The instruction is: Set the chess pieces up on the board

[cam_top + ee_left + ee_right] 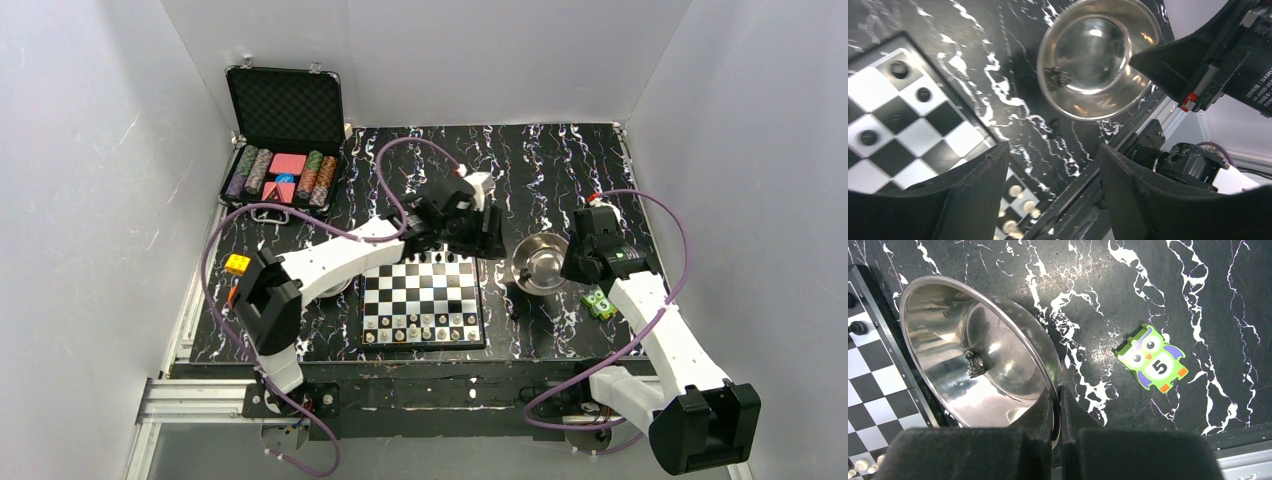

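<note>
- Left hand (1052,150), released and empty, hovers over the far edge of the chessboard (913,135).
- Right hand (1058,396) clenches the rim of the steel bowl (1003,347); a black chess piece (974,364) sits inside, near it.

Under the left end effector (1053,150), the board (923,135) corner nearest its fingers shows between them, and the picture's edge cuts off the rest of the board on that side. The pale pieces (1015,210) showing between the fingers are blurred, so their kinds cannot be told. A dark speck (1054,123) on the tabletop (998,50), just ahead of the end effector, is too small to name. The right end effector (1057,402) hides the stretch of bowl (948,305) rim at its fingertips. The dark piece (973,362) in the bowl, ahead and left of them, is muddled by reflections and its kind is unclear. From above, each end effector's own body hides its fingertips.
</note>
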Robot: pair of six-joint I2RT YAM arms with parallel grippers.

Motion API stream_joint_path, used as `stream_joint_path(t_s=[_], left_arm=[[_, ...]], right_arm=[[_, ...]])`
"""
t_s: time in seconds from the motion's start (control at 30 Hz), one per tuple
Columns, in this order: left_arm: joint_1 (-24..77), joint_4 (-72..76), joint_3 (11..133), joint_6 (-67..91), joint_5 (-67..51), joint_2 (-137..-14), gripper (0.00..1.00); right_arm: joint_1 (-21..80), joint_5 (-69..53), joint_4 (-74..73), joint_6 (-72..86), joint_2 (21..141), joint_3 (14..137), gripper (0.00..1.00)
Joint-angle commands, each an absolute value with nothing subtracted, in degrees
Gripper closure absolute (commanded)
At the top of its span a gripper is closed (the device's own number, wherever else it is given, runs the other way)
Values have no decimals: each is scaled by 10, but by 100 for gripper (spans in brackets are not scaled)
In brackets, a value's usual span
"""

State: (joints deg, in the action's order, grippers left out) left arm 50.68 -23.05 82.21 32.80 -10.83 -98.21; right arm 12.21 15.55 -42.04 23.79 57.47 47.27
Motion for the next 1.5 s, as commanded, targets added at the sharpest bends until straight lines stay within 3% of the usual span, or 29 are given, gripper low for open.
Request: stream_joint_path(t_s=[0.0, 0.3, 0.73, 1.47], left_arm=[[544, -221, 878, 393, -86, -1010, 37], [568, -216, 939, 489, -83, -1081, 44], [570, -215, 975, 549, -93, -1136, 69], [576, -248, 1002, 569, -98, -1180, 67]], right_arm=[[133, 178, -426, 250, 564, 498, 99], [139, 192, -427, 266, 551, 496, 99], [143, 204, -421, 265, 510, 500, 99], [172, 242, -413, 260, 506, 508, 99]])
